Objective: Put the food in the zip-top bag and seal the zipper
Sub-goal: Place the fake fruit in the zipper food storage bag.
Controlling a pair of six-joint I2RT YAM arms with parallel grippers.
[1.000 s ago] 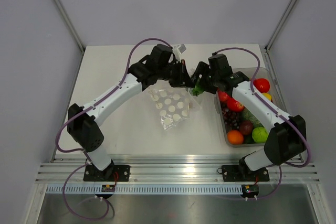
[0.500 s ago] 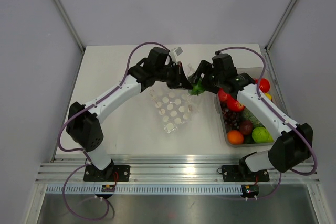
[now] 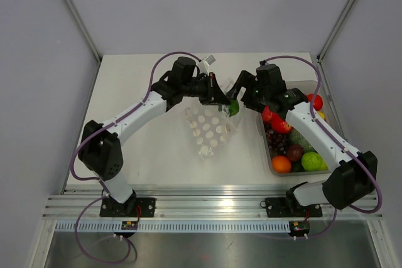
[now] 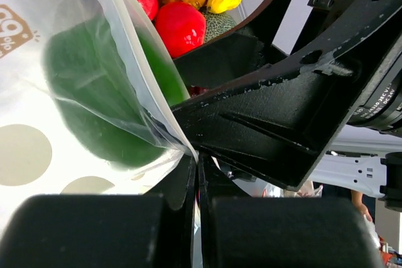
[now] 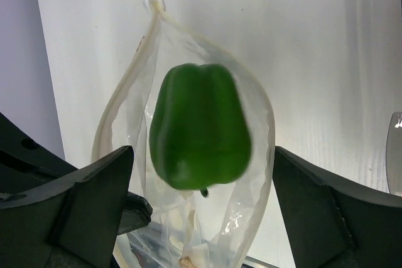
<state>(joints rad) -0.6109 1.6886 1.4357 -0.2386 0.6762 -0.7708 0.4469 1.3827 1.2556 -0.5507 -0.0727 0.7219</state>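
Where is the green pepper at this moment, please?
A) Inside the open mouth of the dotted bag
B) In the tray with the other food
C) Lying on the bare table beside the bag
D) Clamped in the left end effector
A: the right wrist view shows the green pepper ringed by the rim of the bag, and the left wrist view shows its green through the dotted film.

The left arm (image 3: 135,114) has jaws pinched shut; the right arm (image 3: 314,130), jaws wide (both reach inward).
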